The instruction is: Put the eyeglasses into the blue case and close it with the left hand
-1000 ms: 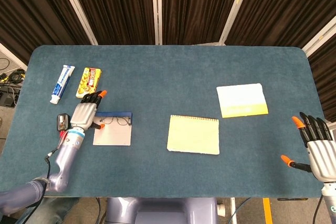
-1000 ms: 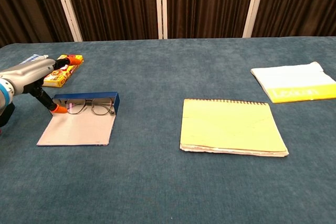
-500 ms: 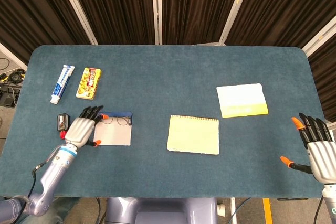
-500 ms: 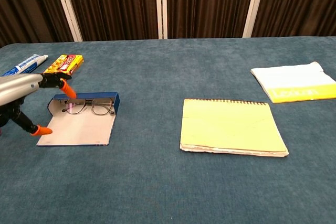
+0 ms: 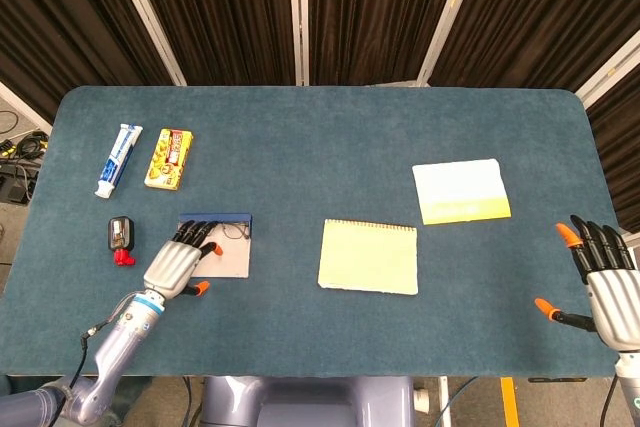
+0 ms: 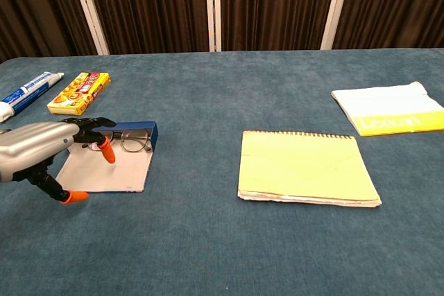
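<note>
The left hand (image 6: 43, 154), fingers spread and holding nothing, hung over the flat grey lid of the open blue case (image 5: 232, 259). Just beyond its fingertips, thin wire-framed eyeglasses (image 6: 132, 142) lay in the case, their left part hidden by fingers. The right hand (image 5: 607, 282) was open, its wrist cut off by the frame edge.

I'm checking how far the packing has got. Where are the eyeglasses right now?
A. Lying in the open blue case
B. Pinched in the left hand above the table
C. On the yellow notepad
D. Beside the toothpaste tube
A: the eyeglasses lie inside the open blue case, against its raised far wall, with the left hand over the case's near left corner and holding nothing.
</note>
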You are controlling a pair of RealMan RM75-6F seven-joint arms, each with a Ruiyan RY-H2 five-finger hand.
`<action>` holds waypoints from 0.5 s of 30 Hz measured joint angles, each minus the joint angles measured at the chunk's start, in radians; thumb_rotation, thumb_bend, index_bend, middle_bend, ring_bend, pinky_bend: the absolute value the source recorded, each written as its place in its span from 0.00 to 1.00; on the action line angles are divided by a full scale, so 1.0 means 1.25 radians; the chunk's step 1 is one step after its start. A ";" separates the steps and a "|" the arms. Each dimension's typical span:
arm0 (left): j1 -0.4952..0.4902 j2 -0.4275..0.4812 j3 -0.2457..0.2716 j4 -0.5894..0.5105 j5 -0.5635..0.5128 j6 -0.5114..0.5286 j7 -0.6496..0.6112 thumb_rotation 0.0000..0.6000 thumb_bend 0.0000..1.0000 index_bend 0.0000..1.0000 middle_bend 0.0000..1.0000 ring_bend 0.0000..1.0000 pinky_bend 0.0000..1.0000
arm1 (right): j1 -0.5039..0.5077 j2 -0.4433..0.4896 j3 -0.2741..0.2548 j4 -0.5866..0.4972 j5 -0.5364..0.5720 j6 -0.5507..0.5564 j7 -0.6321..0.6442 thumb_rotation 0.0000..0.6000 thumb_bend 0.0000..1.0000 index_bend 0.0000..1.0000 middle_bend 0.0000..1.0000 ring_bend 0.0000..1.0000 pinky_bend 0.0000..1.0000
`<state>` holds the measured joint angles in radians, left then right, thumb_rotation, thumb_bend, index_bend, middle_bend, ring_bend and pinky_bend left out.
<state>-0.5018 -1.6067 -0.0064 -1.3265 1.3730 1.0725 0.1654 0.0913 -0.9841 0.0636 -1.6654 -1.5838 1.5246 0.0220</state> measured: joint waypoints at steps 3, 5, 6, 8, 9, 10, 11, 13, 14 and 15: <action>-0.002 -0.017 -0.007 0.018 0.002 0.002 0.000 1.00 0.24 0.34 0.00 0.00 0.00 | 0.000 0.000 0.000 0.000 0.000 0.000 0.001 1.00 0.00 0.01 0.00 0.00 0.00; -0.003 -0.025 -0.010 0.027 0.003 0.003 -0.001 1.00 0.24 0.34 0.00 0.00 0.00 | -0.001 0.001 0.000 0.000 0.000 0.001 0.002 1.00 0.00 0.01 0.00 0.00 0.00; -0.003 -0.029 -0.012 0.031 0.004 0.003 -0.002 1.00 0.24 0.34 0.00 0.00 0.00 | -0.001 0.001 0.000 0.000 0.000 0.001 0.002 1.00 0.00 0.01 0.00 0.00 0.00; -0.003 -0.032 -0.013 0.036 0.004 0.003 -0.001 1.00 0.24 0.34 0.00 0.00 0.00 | -0.001 0.001 0.000 0.001 0.001 0.001 0.004 1.00 0.00 0.01 0.00 0.00 0.00; -0.003 -0.034 -0.014 0.038 0.005 0.004 0.001 1.00 0.24 0.34 0.00 0.00 0.00 | -0.001 0.002 0.000 0.001 0.001 0.001 0.004 1.00 0.00 0.01 0.00 0.00 0.00; -0.003 -0.035 -0.015 0.040 0.005 0.004 0.003 1.00 0.24 0.34 0.00 0.00 0.00 | -0.001 0.002 0.000 0.001 0.001 0.001 0.005 1.00 0.00 0.01 0.00 0.00 0.00; -0.003 -0.036 -0.015 0.042 0.004 0.003 0.003 1.00 0.24 0.34 0.00 0.00 0.00 | -0.001 0.002 0.000 0.001 0.001 0.001 0.005 1.00 0.00 0.01 0.00 0.00 0.00; -0.002 -0.037 -0.015 0.044 0.002 0.000 -0.001 1.00 0.24 0.34 0.00 0.00 0.00 | -0.001 0.002 0.000 0.000 0.001 0.001 0.006 1.00 0.00 0.01 0.00 0.00 0.00; -0.002 -0.038 -0.015 0.046 0.002 0.000 -0.001 1.00 0.24 0.34 0.00 0.00 0.00 | -0.001 0.002 0.000 0.000 0.001 0.001 0.005 1.00 0.00 0.01 0.00 0.00 0.00; -0.001 -0.039 -0.015 0.050 0.003 0.000 -0.001 1.00 0.24 0.33 0.00 0.00 0.00 | -0.001 0.002 0.000 0.000 0.000 0.001 0.005 1.00 0.00 0.01 0.00 0.00 0.00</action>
<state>-0.5035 -1.6557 -0.0255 -1.2644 1.3766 1.0721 0.1641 0.0902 -0.9812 0.0639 -1.6656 -1.5832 1.5259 0.0281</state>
